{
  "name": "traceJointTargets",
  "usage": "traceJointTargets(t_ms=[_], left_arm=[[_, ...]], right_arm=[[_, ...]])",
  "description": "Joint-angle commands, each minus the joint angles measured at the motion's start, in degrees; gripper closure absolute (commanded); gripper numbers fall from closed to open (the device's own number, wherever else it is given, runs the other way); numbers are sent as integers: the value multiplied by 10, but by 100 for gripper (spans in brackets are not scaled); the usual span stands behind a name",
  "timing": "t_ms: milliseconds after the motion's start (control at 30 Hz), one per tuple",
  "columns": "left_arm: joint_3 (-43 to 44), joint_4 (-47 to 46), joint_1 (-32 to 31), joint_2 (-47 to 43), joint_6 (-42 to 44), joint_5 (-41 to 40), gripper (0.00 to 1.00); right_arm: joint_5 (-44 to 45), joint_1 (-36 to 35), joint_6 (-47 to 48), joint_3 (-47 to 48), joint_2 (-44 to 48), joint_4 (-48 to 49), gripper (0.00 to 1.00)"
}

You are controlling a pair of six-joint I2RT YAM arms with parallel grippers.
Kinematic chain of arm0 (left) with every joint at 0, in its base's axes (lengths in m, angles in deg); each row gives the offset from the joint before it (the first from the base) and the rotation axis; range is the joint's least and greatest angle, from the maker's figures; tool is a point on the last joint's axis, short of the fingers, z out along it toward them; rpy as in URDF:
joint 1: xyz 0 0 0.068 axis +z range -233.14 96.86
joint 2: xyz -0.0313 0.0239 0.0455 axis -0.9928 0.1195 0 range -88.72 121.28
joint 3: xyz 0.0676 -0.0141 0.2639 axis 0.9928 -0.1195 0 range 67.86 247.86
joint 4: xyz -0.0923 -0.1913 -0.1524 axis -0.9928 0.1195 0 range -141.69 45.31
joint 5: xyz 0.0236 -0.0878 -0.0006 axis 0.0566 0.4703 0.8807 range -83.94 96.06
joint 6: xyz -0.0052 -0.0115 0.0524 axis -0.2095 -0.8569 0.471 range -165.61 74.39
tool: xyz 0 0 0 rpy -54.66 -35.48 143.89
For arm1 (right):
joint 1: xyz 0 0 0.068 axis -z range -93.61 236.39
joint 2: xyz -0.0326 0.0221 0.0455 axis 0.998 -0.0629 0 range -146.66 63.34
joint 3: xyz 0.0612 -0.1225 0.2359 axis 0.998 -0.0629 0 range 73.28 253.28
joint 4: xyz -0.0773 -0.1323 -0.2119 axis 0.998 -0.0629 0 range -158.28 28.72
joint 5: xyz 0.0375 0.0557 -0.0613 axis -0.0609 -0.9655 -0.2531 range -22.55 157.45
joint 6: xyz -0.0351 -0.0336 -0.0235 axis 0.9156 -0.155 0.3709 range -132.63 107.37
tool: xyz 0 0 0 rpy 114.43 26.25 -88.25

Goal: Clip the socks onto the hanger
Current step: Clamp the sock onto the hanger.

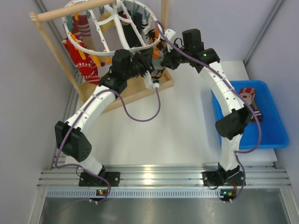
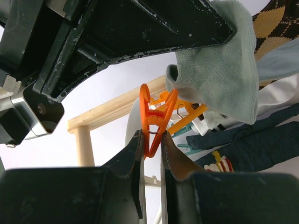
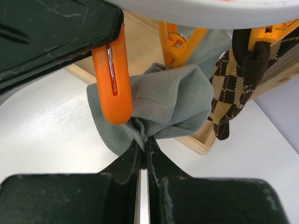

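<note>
Right wrist view: my right gripper (image 3: 144, 151) is clamped on a bunched fold of the grey sock (image 3: 173, 100), held just under the white hanger (image 3: 210, 11) rim, beside a clipped argyle sock (image 3: 233, 84); my left gripper (image 2: 150, 142) squeezes the handles of an orange clip (image 2: 156, 116) that overlaps the sock's edge; both wrists crowd the wooden rack (image 1: 60, 15) at the table's far left; bare white table (image 1: 187, 126) lies between my arms, a blue bin (image 1: 273, 140) at its right edge.
</note>
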Motion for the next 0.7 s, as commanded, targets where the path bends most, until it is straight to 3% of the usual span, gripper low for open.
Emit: traceJointTargets(t_ms=[0, 667], left_arm=[[-37, 127, -26, 25, 350, 52, 100], [-75, 140, -55, 26, 351, 51, 100]], right_arm=[[4, -12, 2, 29, 34, 29, 100], [-1, -13, -13, 28, 27, 40, 100]])
